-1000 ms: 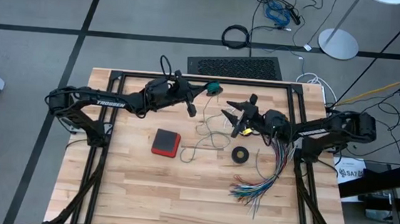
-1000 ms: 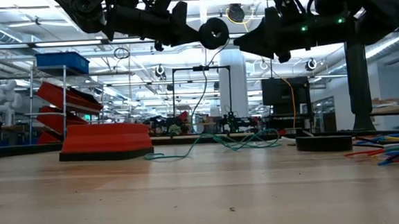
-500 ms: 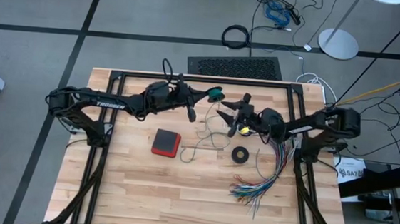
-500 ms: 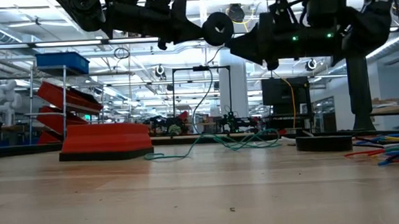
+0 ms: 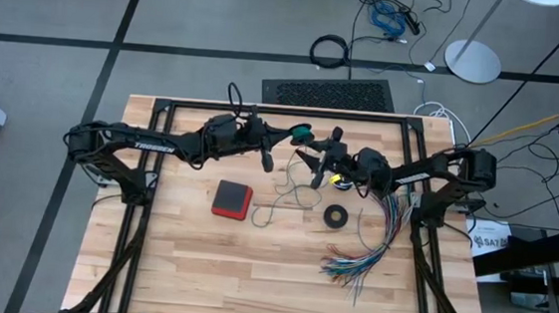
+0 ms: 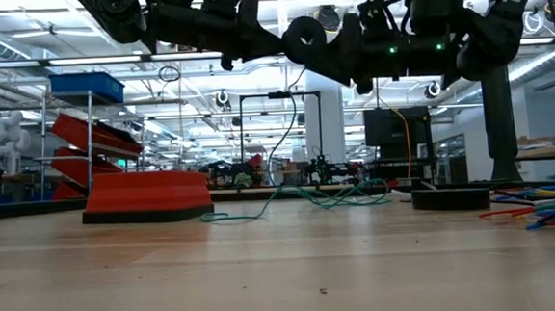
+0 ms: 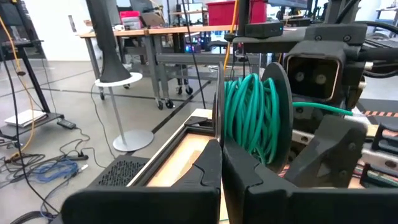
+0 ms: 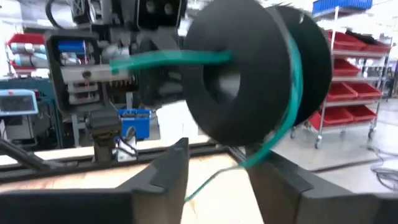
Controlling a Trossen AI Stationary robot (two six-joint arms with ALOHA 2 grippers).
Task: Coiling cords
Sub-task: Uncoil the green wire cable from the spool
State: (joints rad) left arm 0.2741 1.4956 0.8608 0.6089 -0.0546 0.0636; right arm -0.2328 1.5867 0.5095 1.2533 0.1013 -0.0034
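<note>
- Nearest the table's front edge lay the fanned wires, well short of the spool and no part of this job.
- A little closer to the spool sat the black ring and the red block, both untouched.
- Between those and the spool, the loose cord trailed slack over the wood. It looked light, thin and floppy, likely to kink or slip off a turn.
- Up it rose to the spool, held high above the far edge, with green turns already packed on it.
- The right gripper hovered just beside the spool, fingers apart, the cord running through the gap and not pinched.
- Best hold, I'd say: a loose guide on the strand close to the spool, never on the wound turns.
- The left gripper was clamped tight on the spool's rim, carrying it.
- A white cord I couldn't pick out for certain.
</note>
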